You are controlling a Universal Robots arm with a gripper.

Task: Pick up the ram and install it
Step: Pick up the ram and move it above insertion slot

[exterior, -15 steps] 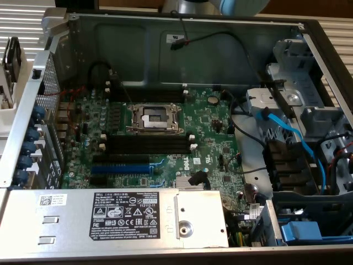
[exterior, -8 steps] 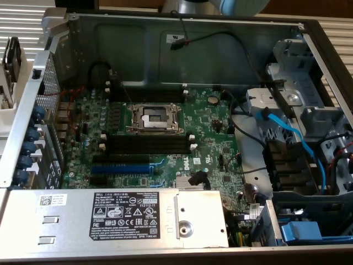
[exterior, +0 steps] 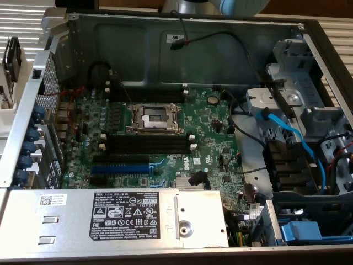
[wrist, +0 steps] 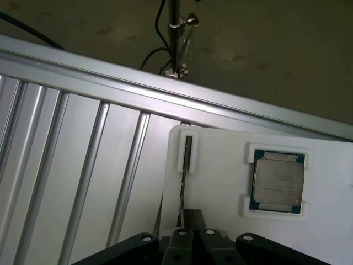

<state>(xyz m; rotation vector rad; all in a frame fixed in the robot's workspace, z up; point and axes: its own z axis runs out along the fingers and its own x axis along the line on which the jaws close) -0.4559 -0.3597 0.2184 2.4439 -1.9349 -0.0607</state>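
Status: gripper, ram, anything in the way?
Gripper shut at the ram, edge-on in white holder; nothing gripped. Memory slots empty, nothing over them.

Part of ram (wrist: 187, 157) behind jaws

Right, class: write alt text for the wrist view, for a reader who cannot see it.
The gripper, jaws closed, is beside a thin memory stick standing edge-on in a white holder. A processor chip sits in the same holder.
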